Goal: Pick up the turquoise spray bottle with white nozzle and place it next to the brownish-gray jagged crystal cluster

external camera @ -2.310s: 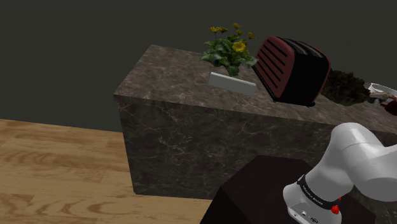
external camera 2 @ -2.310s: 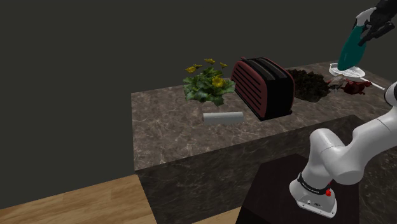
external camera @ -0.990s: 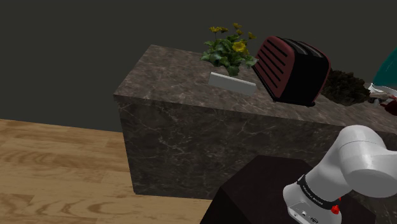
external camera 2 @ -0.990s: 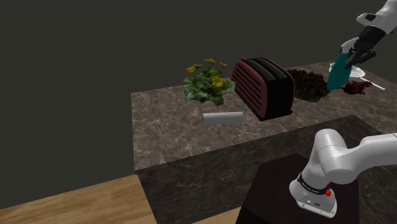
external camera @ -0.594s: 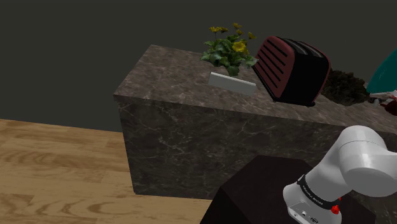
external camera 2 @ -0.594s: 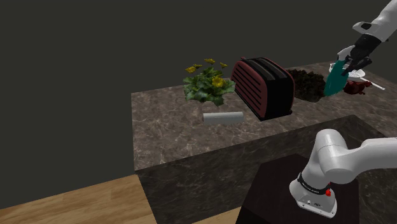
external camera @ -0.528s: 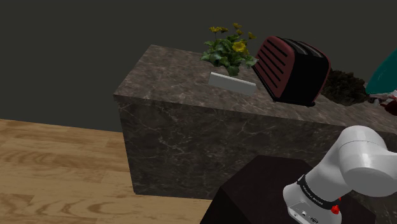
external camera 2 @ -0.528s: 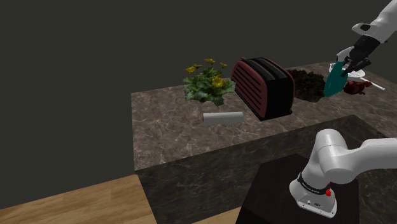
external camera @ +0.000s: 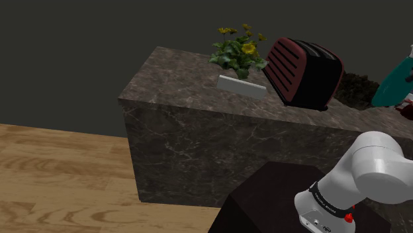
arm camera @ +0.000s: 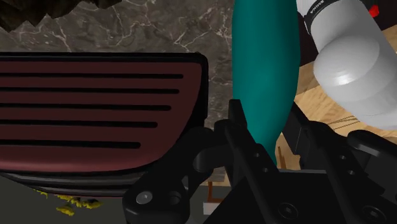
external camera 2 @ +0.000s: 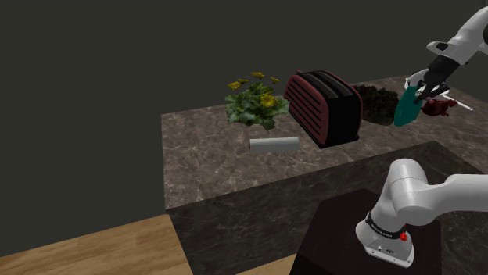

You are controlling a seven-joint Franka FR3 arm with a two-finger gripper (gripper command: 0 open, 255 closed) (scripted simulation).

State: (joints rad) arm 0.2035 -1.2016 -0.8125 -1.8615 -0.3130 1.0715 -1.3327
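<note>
My black gripper is shut on the turquoise spray bottle, holding it near its top. The bottle hangs tilted just above the marble counter, beside the dark jagged crystal cluster. In the shoulder view the bottle enters from the right edge, just right of the cluster. In the wrist view the bottle runs away from the gripper, clasped between both fingers, with the cluster beyond the toaster.
A dark red toaster stands beside the cluster. A yellow-flowered plant and a grey bar lie further along the counter. A white plate with a reddish thing is behind the bottle. The dark stand is below.
The gripper has carried the bottle down and to the second exterior view's left, from high near the plate to low beside the crystal cluster. The bottle now tilts more.
</note>
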